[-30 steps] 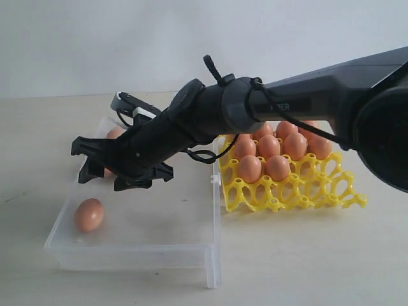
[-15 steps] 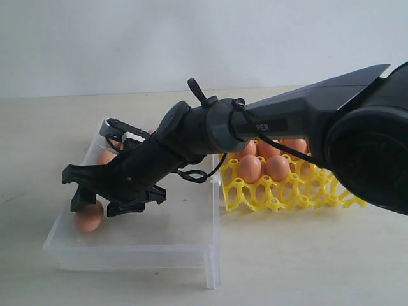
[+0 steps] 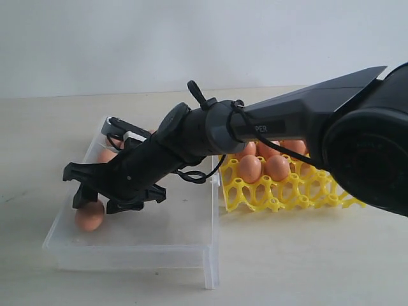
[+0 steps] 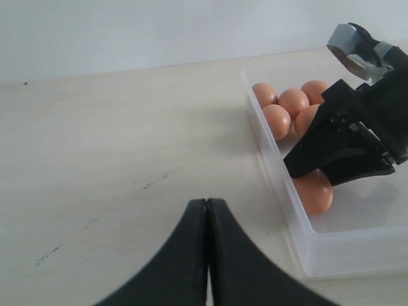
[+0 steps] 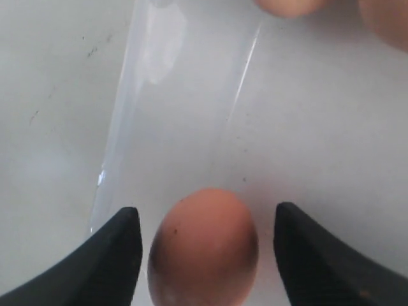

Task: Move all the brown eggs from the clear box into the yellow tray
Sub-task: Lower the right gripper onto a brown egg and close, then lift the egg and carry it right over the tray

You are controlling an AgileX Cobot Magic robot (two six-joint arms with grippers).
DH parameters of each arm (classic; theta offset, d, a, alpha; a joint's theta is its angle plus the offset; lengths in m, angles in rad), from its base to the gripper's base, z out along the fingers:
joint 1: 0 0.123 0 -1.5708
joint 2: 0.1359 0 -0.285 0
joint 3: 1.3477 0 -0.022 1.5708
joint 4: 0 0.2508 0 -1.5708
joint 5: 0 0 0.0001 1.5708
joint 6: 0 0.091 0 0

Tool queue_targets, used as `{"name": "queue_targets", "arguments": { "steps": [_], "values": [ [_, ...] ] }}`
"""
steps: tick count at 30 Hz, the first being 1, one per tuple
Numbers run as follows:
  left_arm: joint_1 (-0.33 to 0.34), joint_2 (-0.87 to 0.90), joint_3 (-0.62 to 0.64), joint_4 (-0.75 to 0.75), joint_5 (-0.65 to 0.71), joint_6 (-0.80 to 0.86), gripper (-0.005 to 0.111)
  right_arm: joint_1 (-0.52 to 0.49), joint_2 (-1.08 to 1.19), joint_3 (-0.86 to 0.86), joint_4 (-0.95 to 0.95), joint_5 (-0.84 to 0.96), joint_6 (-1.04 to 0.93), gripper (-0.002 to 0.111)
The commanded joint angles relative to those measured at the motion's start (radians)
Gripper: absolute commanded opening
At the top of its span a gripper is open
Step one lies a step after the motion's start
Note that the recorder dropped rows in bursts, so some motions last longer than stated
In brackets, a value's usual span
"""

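Pale beige bench (image 3: 319,268), plain white wall behind.

Containers: shallow transparent plastic box (image 3: 127,255) at lower left of the exterior view. Bright yellow openwork plastic egg tray (image 3: 299,191) just beside it at centre right, part filled.

Subject: one smooth orange-brown oval egg (image 3: 89,215), on its side on the box floor near the left wall, apart from a cluster of like eggs (image 4: 290,105) at the far end.

Long axis: up-down in the right wrist view, in line with the gap between the fingers. Pointed end cannot be told, as the lower end is cropped.

Right fingers (image 5: 121,255): wide, straddling the egg, gaps both sides, nothing held.

Left fingers (image 4: 191,255): pressed together, empty, over bare bench.

Hazards, judged:
- The wall-side finger may snag the wall and drag the box.
- An off-centre squeeze may squirt the smooth shell out.
- Over-pressure may crack it.
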Motion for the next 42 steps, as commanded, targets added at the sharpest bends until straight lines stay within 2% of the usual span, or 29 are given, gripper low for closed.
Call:
{"name": "queue_targets", "arguments": {
  "steps": [1, 8, 14, 20, 26, 31, 36, 42],
  "values": [
    [0.001, -0.006, -0.004, -0.001, -0.010, -0.002, 0.000, 0.000, 0.014, -0.004, -0.005, -0.053, -0.012, 0.043],
    [0.001, -0.006, -0.004, -0.001, -0.010, -0.002, 0.000, 0.000, 0.014, -0.004, -0.012, -0.073, -0.046, 0.001],
    [0.001, -0.006, -0.004, -0.001, -0.010, -0.002, 0.000, 0.005, -0.008, -0.004, -0.074, -0.112, -0.053, 0.000],
    [0.001, -0.006, -0.004, -0.001, -0.010, -0.002, 0.000, 0.012, -0.119, 0.073, -0.133, -0.309, -0.064, 0.000],
    [0.001, -0.006, -0.004, -0.001, -0.010, -0.002, 0.000, 0.012, -0.296, 0.280, -0.181, -0.527, -0.121, 0.000],
    [0.001, -0.006, -0.004, -0.001, -0.010, -0.002, 0.000, 0.012, -0.482, 0.464, -0.294, -0.695, -0.134, 0.000],
    [0.001, -0.006, -0.004, -0.001, -0.010, -0.002, 0.000, -0.006, -0.667, 0.661, -0.271, -0.879, -0.271, 0.000],
    [0.001, -0.006, -0.004, -0.001, -0.010, -0.002, 0.000, -0.105, -0.803, 0.837, -0.264, -0.930, -0.351, 0.000]
  ]
}}
